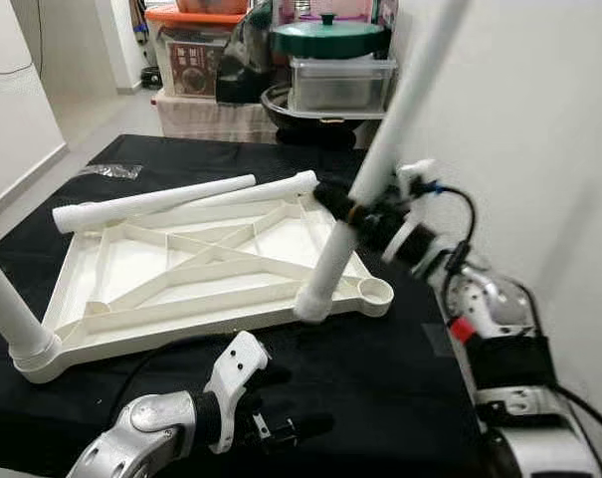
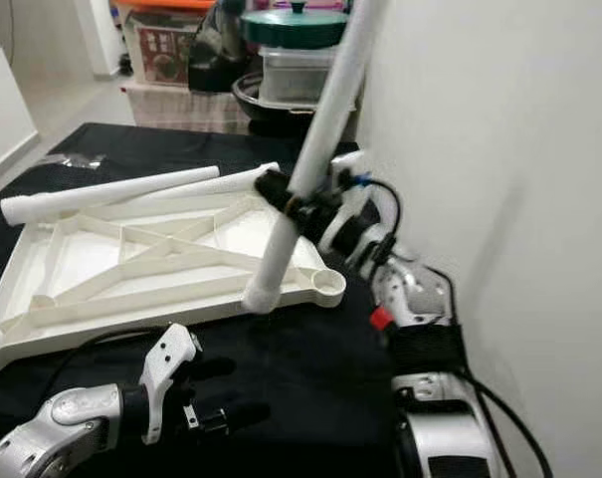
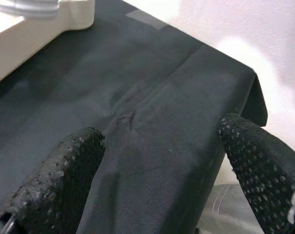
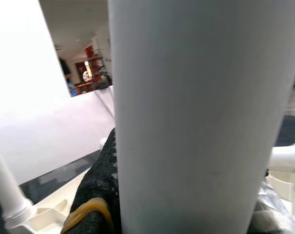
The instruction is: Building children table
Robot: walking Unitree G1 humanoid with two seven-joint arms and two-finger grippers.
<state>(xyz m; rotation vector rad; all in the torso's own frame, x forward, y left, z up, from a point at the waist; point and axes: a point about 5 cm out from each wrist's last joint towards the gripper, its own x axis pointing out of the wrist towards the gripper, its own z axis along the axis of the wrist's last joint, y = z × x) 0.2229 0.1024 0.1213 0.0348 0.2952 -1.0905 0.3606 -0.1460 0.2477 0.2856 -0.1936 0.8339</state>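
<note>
Black cloth (image 1: 380, 378) under left pincer (image 3: 162, 170), agape, empty; right pincer (image 1: 345, 211) clamped around table leg (image 1: 380, 159)

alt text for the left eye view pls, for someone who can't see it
The right gripper holds a tilted white table leg, its lower end beside the empty corner socket of an upside-down white tabletop on a black cloth. One leg stands in another corner, two more lie across the far edge, and the left gripper hovers open nearby.

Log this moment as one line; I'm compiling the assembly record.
right gripper: shut on table leg, tilted, foot beside corner socket | left gripper: open over black cloth | tabletop: upside down
</note>
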